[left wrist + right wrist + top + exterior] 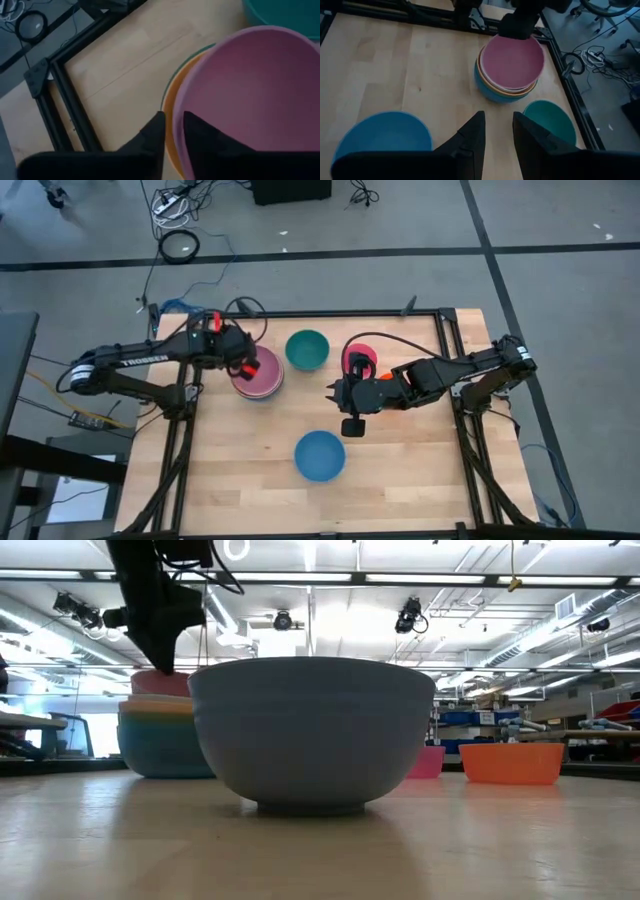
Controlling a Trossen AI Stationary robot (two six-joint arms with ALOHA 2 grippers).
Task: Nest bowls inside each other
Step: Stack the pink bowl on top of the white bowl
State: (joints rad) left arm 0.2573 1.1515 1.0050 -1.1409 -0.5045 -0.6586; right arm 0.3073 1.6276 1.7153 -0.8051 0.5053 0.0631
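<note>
On the wooden table (pixel 230 470) the left gripper (pixel 243 367) sits over the stack of bowls (pixel 259 376) at about ten o'clock from the table's middle; its wrist view shows the two dark fingers (pixel 150 137) straddling the rim of the pink bowl (pixel 250 95) that tops the stack, one finger outside and one inside, a narrow gap between them, and whether they press on the rim or stand just free of it I cannot tell. Under the pink bowl an orange bowl (pixel 172 120) and a thin teal-green rim show, and the right wrist view adds a blue one at the bottom of the stack. The teal bowl (pixel 307 350) stands alone at twelve o'clock, just beside the stack. The blue bowl (pixel 320 455) stands alone toward six o'clock, well apart from the others; in the low view it fills the foreground. The right gripper (pixel 336 393) hovers near the table's middle, between the stack and the magenta bowl (pixel 358 359), which lies partly under the right arm at about two o'clock. Its fingers (pixel 470 137) stand a little apart with nothing between them, pointing toward the stack. In the low view a further orange bowl (pixel 512 762) stands at the far right.
</note>
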